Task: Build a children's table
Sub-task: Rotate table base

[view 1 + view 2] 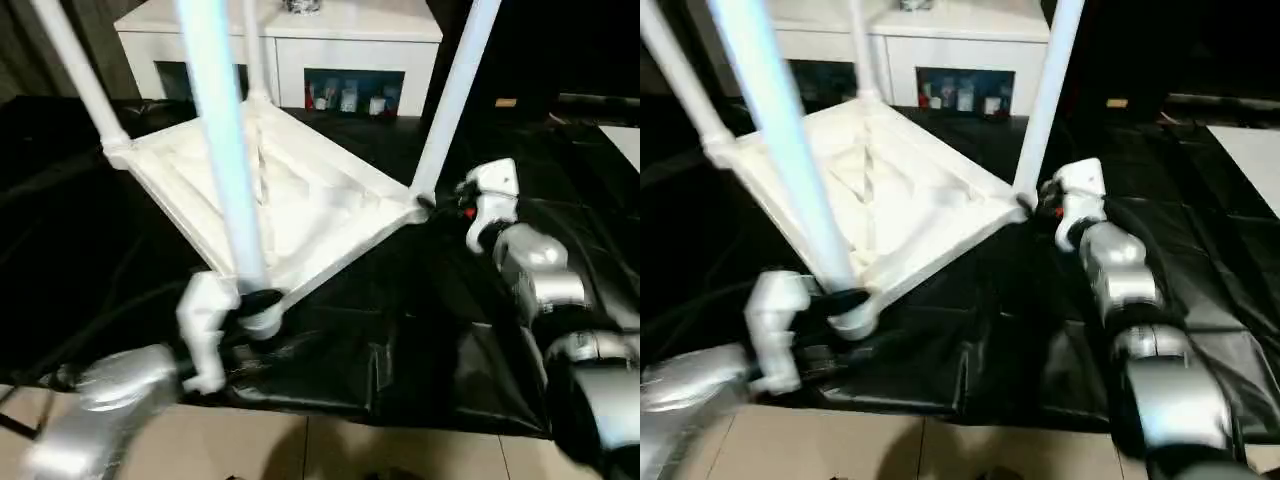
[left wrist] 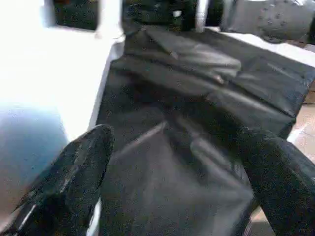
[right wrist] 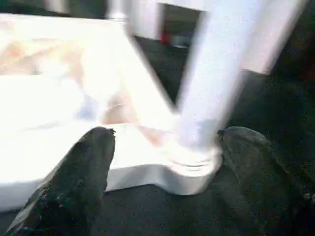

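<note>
We see the children's table (image 1: 300, 200) lying upside down across the upper left and centre of the head views, its white ribbed underside facing up on a black sheet (image 1: 420, 350) that covers the surface. The tabletop sits turned like a diamond, one corner toward the bottom of the frame, one toward the right. Four white tube legs stand up from the corner sockets: the near leg (image 1: 225, 150) rises large and blurred through the upper left, the right leg (image 1: 450, 100) climbs to the top edge right of centre, the left leg (image 1: 80, 80) and the far leg (image 1: 255, 50) stand behind.

Our left gripper (image 1: 255, 305) sits at the lower left of the frame, right at the near corner socket; in its wrist view its black fingers (image 2: 74, 177) stand wide apart with only black sheet between them. Our right gripper (image 1: 440, 205) sits at centre right, at the right corner; in its wrist view the fingers (image 3: 83, 172) stand spread on either side of the leg's base, and we cannot tell whether they touch it.

Beyond the table a white cabinet (image 1: 340, 40) runs along the top edge. The sheet's front edge meets pale floor tiles (image 1: 300, 450) along the bottom, and open black sheet stretches to the right
</note>
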Controlling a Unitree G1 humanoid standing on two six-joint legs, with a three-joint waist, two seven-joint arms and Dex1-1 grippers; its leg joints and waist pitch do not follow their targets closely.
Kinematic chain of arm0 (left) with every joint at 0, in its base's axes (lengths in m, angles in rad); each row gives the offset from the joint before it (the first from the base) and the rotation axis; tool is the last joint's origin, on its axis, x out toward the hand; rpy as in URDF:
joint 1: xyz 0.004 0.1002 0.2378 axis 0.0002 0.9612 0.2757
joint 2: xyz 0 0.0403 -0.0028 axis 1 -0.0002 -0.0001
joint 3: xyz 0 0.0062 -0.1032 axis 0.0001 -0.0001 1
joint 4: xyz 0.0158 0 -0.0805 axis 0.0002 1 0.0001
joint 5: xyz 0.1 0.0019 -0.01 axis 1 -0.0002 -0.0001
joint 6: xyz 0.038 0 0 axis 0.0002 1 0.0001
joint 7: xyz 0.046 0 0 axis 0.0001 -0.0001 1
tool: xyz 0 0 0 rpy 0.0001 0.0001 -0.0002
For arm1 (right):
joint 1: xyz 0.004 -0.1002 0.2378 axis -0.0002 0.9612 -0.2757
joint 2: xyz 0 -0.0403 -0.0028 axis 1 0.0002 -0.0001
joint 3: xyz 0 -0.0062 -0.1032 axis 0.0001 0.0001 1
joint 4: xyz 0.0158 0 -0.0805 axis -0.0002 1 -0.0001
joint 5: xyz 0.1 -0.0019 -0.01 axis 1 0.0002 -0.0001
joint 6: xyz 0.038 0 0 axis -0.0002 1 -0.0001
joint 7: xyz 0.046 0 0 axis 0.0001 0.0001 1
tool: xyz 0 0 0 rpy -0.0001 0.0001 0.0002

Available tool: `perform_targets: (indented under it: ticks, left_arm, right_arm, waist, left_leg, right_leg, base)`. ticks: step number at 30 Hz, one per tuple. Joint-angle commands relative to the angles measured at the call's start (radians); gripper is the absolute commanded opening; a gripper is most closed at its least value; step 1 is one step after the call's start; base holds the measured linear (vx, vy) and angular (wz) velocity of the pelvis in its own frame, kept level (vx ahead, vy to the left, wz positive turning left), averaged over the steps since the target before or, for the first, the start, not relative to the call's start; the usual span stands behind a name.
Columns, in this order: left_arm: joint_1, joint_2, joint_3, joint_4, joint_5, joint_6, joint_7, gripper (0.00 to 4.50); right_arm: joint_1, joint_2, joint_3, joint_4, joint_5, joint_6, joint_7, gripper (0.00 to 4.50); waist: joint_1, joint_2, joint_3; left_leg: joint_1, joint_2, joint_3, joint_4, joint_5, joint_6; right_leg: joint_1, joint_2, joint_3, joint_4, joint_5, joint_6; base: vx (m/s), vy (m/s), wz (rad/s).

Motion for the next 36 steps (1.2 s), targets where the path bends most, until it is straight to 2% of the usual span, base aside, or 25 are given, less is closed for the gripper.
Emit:
perform_targets:
  ticks: [1, 2, 3, 4, 5, 7, 9, 12, 14, 16, 18, 21, 24, 25, 26, 28, 31, 32, 33, 36]
  left_arm:
    - [0.02, 0.032, 0.033, 0.003, -0.027, 0.035, -0.037, 4.47]
    - [0.025, 0.042, 0.037, 0.002, -0.03, 0.041, -0.046, 4.47]
    - [0.039, 0.074, 0.048, 0.006, -0.041, 0.05, -0.069, 4.47]
    - [0.046, 0.089, 0.053, 0.01, -0.041, 0.047, -0.078, 4.47]
    - [0.054, 0.108, 0.061, 0.016, -0.042, 0.039, -0.089, 4.47]
    - [0.057, 0.115, 0.071, 0.02, -0.049, 0.038, -0.091, 4.47]
    - [0.051, 0.113, 0.095, 0.033, -0.055, 0.026, -0.079, 4.47]
    - [0.01, 0.089, 0.141, 0.081, -0.049, -0.015, -0.039, 4.47]
    - [-0.02, 0.081, 0.143, 0.109, -0.035, -0.041, -0.02, 4.47]
    - [-0.061, 0.068, 0.131, 0.142, -0.025, -0.062, -0.003, 4.47]
    - [-0.089, 0.053, 0.125, 0.167, -0.009, -0.087, 0.013, 4.47]
    - [-0.138, 0.028, 0.112, 0.196, 0.003, -0.103, 0.031, 4.47]
    - [-0.173, 0.006, 0.097, 0.197, -0.014, -0.089, 0.024, 4.47]
    - [-0.196, -0.009, 0.085, 0.194, -0.036, -0.074, 0.016, 4.47]
    - [-0.213, -0.018, 0.074, 0.192, -0.047, -0.067, 0.011, 4.47]
    - [-0.234, -0.026, 0.055, 0.188, -0.069, -0.053, 0.0, 4.47]
    - [-0.267, -0.048, 0.024, 0.19, -0.083, -0.045, -0.016, 4.47]
    - [-0.276, -0.055, 0.016, 0.194, -0.086, -0.043, -0.02, 4.47]
    - [-0.296, -0.068, -0.006, 0.199, -0.085, -0.04, -0.03, 4.47]
    - [-0.318, -0.079, -0.027, 0.212, -0.071, -0.044, -0.029, 4.47]
  right_arm:
    - [0.041, -0.013, 0.019, -0.078, 0.019, 0.011, 0.061, 3.87]
    - [0.053, -0.016, 0.021, -0.094, 0.021, 0.014, 0.069, 3.87]
    - [0.09, -0.025, 0.026, -0.141, 0.021, 0.02, 0.091, 3.87]
    - [0.107, -0.029, 0.029, -0.159, 0.019, 0.023, 0.099, 3.87]
    - [0.128, -0.034, 0.03, -0.181, 0.016, 0.024, 0.103, 3.87]
    - [0.14, -0.036, 0.027, -0.196, 0.015, 0.03, 0.101, 3.87]
    - [0.16, -0.038, 0.02, -0.224, 0.01, 0.045, 0.087, 3.87]
    - [0.187, -0.035, 0.016, -0.266, 0.009, 0.071, 0.077, 3.87]
    - [0.207, -0.037, 0.029, -0.294, 0.0, 0.089, 0.079, 3.87]
    - [0.231, -0.035, 0.042, -0.327, -0.011, 0.127, 0.07, 3.87]
    - [0.233, -0.032, 0.044, -0.326, -0.024, 0.149, 0.041, 3.87]
    - [0.208, -0.022, 0.038, -0.27, -0.064, 0.17, -0.061, 3.87]
    - [0.183, -0.01, 0.032, -0.22, -0.09, 0.183, -0.142, 3.87]
    - [0.173, -0.002, 0.032, -0.201, -0.101, 0.19, -0.177, 3.87]
    - [0.168, 0.005, 0.033, -0.193, -0.105, 0.193, -0.189, 3.87]
    - [0.168, 0.015, 0.036, -0.194, -0.107, 0.202, -0.196, 3.87]
    - [0.161, 0.032, 0.04, -0.181, -0.117, 0.211, -0.216, 3.87]
    - [0.159, 0.038, 0.041, -0.177, -0.121, 0.213, -0.223, 3.87]
    - [0.145, 0.052, 0.049, -0.156, -0.129, 0.21, -0.234, 3.87]
    - [0.112, 0.069, 0.056, -0.104, -0.141, 0.197, -0.263, 3.87]
  waist:
    - [0.004, -0.004, -0.059]
    - [0.005, -0.003, -0.058]
    - [0.008, 0.004, -0.057]
    - [0.008, 0.003, -0.055]
    - [0.008, 0.003, -0.054]
    - [0.009, 0.004, -0.051]
    - [0.01, 0.003, -0.051]
    - [0.011, -0.002, -0.05]
    - [0.012, -0.012, -0.049]
    - [0.015, -0.007, -0.049]
    - [0.012, -0.01, -0.05]
    - [0.013, -0.008, -0.051]
    - [0.012, -0.009, -0.055]
    - [0.011, -0.013, -0.055]
    - [0.014, -0.013, -0.058]
    - [0.014, -0.016, -0.058]
    - [0.017, -0.018, -0.062]
    - [0.018, -0.015, -0.063]
    - [0.016, -0.012, -0.063]
    - [0.015, -0.011, -0.065]
  left_leg:
    - [0.011, 0.02, -0.007, -0.076, -0.275, 0.068]
    - [0.015, 0.021, -0.007, -0.077, -0.287, 0.065]
    - [0.018, 0.02, -0.006, -0.076, -0.296, 0.062]
    - [0.02, 0.021, -0.006, -0.078, -0.32, 0.055]
    - [0.016, 0.02, -0.009, -0.082, -0.339, 0.045]
    - [0.023, 0.02, -0.008, -0.082, -0.374, 0.031]
    - [0.024, 0.02, -0.009, -0.083, -0.388, 0.02]
    - [0.025, 0.017, -0.01, -0.082, -0.396, 0.013]
    - [0.021, 0.016, -0.011, -0.083, -0.39, 0.015]
    - [0.023, 0.016, -0.013, -0.083, -0.388, 0.011]
    - [0.02, 0.016, -0.014, -0.084, -0.386, 0.007]
    - [0.022, 0.015, -0.013, -0.083, -0.376, -0.001]
    - [0.019, 0.015, -0.013, -0.082, -0.354, -0.006]
    - [0.018, 0.015, -0.011, -0.08, -0.345, -0.003]
    - [0.02, 0.014, -0.009, -0.079, -0.331, -0.001]
    - [0.013, 0.014, -0.009, -0.079, -0.302, 0.009]
    - [0.012, 0.014, -0.005, -0.074, -0.251, 0.022]
    - [0.016, 0.015, -0.004, -0.072, -0.233, 0.027]
    - [0.011, 0.015, -0.004, -0.073, -0.218, 0.03]
    - [0.014, 0.015, -0.003, -0.071, -0.198, 0.036]
  right_leg:
    - [0.047, -0.016, 0.019, -0.067, -0.278, -0.226]
    - [0.043, -0.015, 0.019, -0.069, -0.288, -0.228]
    - [0.042, -0.014, 0.019, -0.07, -0.295, -0.228]
    - [0.038, -0.014, 0.021, -0.072, -0.311, -0.225]
    - [0.042, -0.015, 0.019, -0.073, -0.338, -0.212]
    - [0.035, -0.014, 0.021, -0.079, -0.372, -0.201]
    - [0.034, -0.017, 0.022, -0.081, -0.393, -0.191]
    - [0.032, -0.017, 0.023, -0.087, -0.43, -0.171]
    - [0.034, -0.017, 0.022, -0.091, -0.458, -0.149]
    - [0.032, -0.019, 0.022, -0.091, -0.475, -0.14]
    - [0.033, -0.019, 0.021, -0.09, -0.472, -0.139]
    - [0.032, -0.021, 0.022, -0.091, -0.471, -0.139]
    - [0.036, -0.023, 0.022, -0.085, -0.433, -0.152]
    - [0.034, -0.022, 0.023, -0.083, -0.407, -0.158]
    - [0.035, -0.021, 0.024, -0.08, -0.386, -0.169]
    - [0.041, -0.022, 0.025, -0.073, -0.341, -0.181]
    - [0.046, -0.023, 0.026, -0.067, -0.286, -0.195]
    - [0.044, -0.023, 0.027, -0.065, -0.259, -0.205]
    - [0.048, -0.021, 0.025, -0.062, -0.236, -0.214]
    - [0.049, -0.021, 0.025, -0.056, -0.193, -0.238]
  base:
    - [0.0, 0.0, 0.0]
    - [0.0, 0.0, 0.0]
    - [0.0, 0.0, 0.0]
    - [0.0, 0.0, 0.0]
    - [0.0, 0.0, 0.0]
    - [0.0, 0.0, 0.0]
    - [0.0, 0.0, 0.0]
    - [0.0, 0.0, 0.0]
    - [0.0, 0.0, 0.0]
    - [0.0, 0.0, 0.0]
    - [0.0, 0.0, 0.0]
    - [0.0, 0.0, 0.0]
    - [0.0, 0.0, 0.0]
    - [0.0, 0.0, 0.0]
    - [0.0, 0.0, 0.0]
    - [0.0, 0.0, 0.0]
    - [0.0, 0.0, 0.0]
    - [0.0, 0.0, 0.0]
    - [0.0, 0.0, 0.0]
    - [0.0, 0.0, 0.0]
